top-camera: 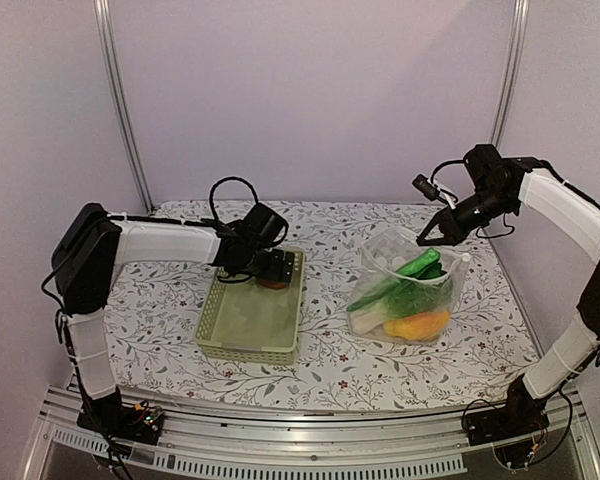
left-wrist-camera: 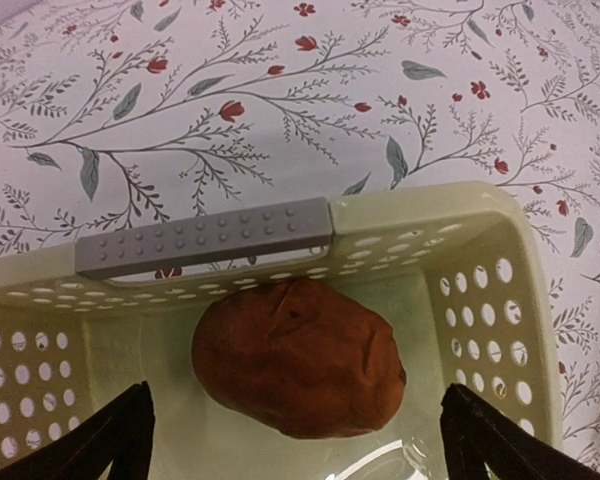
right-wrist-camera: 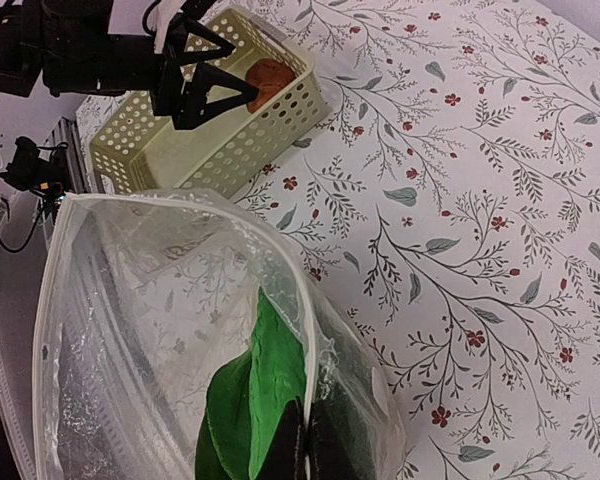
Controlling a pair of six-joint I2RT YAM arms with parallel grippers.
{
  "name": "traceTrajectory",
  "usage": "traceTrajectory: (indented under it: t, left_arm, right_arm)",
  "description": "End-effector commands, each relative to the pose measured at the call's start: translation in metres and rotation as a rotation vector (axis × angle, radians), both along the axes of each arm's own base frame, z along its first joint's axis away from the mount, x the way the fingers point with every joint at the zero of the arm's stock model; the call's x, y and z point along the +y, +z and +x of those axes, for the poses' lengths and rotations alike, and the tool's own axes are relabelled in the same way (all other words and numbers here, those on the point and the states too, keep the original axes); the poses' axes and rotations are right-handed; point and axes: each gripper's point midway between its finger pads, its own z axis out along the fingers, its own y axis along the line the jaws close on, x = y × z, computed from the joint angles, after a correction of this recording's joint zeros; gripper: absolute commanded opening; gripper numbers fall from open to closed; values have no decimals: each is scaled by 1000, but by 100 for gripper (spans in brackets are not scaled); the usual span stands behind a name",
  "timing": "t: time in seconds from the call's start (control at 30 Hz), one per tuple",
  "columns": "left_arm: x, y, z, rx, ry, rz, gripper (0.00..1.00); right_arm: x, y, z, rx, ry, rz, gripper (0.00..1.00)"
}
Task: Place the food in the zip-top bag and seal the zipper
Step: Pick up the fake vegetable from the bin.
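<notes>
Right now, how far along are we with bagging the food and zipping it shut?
Done: green food and a yellow-orange piece sit in the zip-top bag. In hand: the right hand pinches the bag's rim, mouth gaping; the open left hand straddles the reddish-brown piece in the basket, not yet gripped. Left: bag that piece, then seal the zipper.

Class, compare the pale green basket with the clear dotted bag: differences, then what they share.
The basket is stiff, pale green and perforated; the zip-top bag is clear and soft. The basket holds one reddish-brown food; the zip-top bag holds a green food and an orange food. Both sit open-topped on the table.
</notes>
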Motion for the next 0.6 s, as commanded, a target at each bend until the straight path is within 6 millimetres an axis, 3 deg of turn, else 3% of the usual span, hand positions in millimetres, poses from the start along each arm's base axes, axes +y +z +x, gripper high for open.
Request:
traceTrajectory:
  t: [0.0, 0.57]
  left_arm:
    - [-4, -9, 9, 25, -19, 30, 100]
    - [-1, -49, 17, 88, -10, 142, 100]
  right_arm:
    - [0, -2, -2, 11, 4, 11, 0]
    - [2, -3, -3, 24, 9, 18, 0]
